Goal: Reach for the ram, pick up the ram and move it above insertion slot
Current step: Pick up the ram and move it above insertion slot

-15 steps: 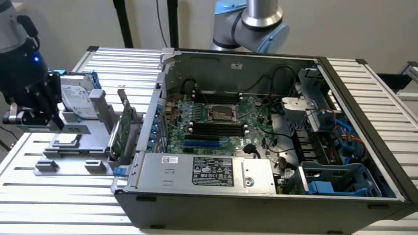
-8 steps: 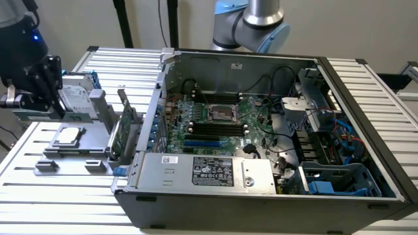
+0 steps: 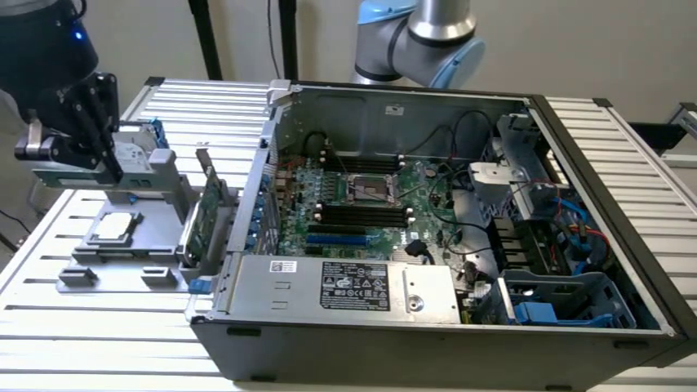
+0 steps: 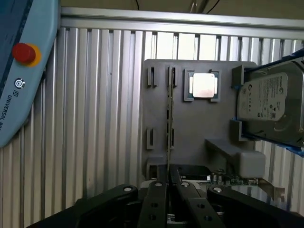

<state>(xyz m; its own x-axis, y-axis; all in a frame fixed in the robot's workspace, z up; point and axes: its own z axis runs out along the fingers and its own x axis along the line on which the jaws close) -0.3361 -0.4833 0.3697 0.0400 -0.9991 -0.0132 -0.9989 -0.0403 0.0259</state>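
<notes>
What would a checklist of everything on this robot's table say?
Surface: ribbed metal table with a grey tray on it.
Job's things: thin green memory stick, seen edge-on over the tray; black slots in the open computer.
Clutter: square chip, hard drive and green card on the tray.
Claw: shut on the memory stick.
Cables: black and blue wires inside the computer.
Surroundings: robot arm behind the computer; a blue panel with a red button.
</notes>
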